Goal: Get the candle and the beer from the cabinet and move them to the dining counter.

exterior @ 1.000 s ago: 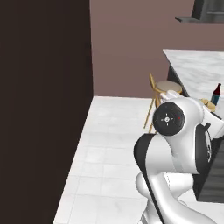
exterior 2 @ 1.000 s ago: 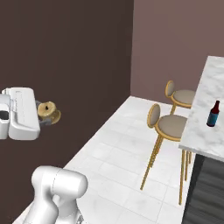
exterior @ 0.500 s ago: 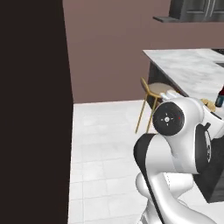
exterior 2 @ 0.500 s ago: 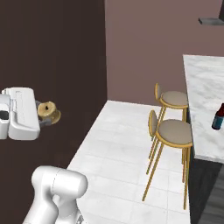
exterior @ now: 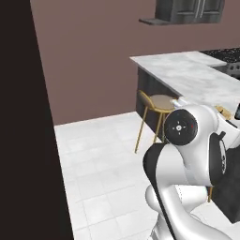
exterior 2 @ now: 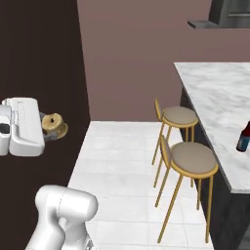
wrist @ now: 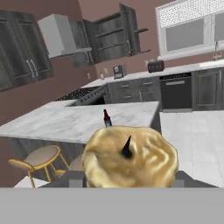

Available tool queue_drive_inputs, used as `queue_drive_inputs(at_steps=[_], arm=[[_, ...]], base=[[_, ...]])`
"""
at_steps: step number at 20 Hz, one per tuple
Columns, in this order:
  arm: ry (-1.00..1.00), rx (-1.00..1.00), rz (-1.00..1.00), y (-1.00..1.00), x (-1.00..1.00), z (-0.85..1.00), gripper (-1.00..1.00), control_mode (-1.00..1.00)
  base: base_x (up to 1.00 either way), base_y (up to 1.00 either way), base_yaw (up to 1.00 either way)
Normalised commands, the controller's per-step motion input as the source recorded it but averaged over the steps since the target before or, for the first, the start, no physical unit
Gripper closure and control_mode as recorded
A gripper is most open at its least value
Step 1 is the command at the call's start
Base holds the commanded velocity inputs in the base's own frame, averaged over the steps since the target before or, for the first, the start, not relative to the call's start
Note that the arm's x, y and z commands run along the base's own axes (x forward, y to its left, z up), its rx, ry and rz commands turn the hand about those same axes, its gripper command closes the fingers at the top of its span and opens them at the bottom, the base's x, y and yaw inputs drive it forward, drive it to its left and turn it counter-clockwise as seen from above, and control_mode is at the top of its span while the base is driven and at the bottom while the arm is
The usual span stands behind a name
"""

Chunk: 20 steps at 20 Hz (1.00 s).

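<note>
My gripper point(exterior 2: 55, 129) is shut on the candle point(exterior 2: 52, 122), a stubby pale-yellow piece held out at the left of the right base view. The hand view has the candle point(wrist: 130, 157) large at the bottom, wick up. The beer point(exterior 2: 242, 137), a dark bottle with a red cap, stands upright on the dining counter point(exterior 2: 215, 93) near its front edge. It is also visible far off past the candle, the beer point(wrist: 106, 118) on the marble top point(wrist: 65, 122). The cabinet point(wrist: 118, 37) hangs open on the far wall.
Two round yellow-legged stools point(exterior 2: 189, 158) stand along the counter's near side over the white tiled floor point(exterior 2: 122, 161). A tall dark panel point(exterior: 23, 140) rises close on the left. A stove and base cabinets point(wrist: 131, 89) line the far wall.
The whole picture has shifted: the base has moved, and the counter and stools sit larger and nearer. The arm holds the same pose with the candle still gripped.
</note>
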Motion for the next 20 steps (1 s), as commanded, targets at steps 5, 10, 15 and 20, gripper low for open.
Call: queue_drive_inputs(at_steps=[5, 10, 15, 20], arm=[[0.00, 0.00, 0.00, 0.00, 0.00, 0.00, 1.00, 1.00], [0.00, 0.00, 0.00, 0.00, 0.00, 0.00, 1.00, 1.00], [0.00, 0.00, 0.00, 0.00, 0.00, 0.00, 1.00, 1.00], [0.00, 0.00, 0.00, 0.00, 0.00, 0.00, 1.00, 1.00]], base=[[0.74, 0.56, -0.40], [0.73, 0.60, -0.41], [0.73, 0.65, -0.42], [0.72, 0.65, -0.43]])
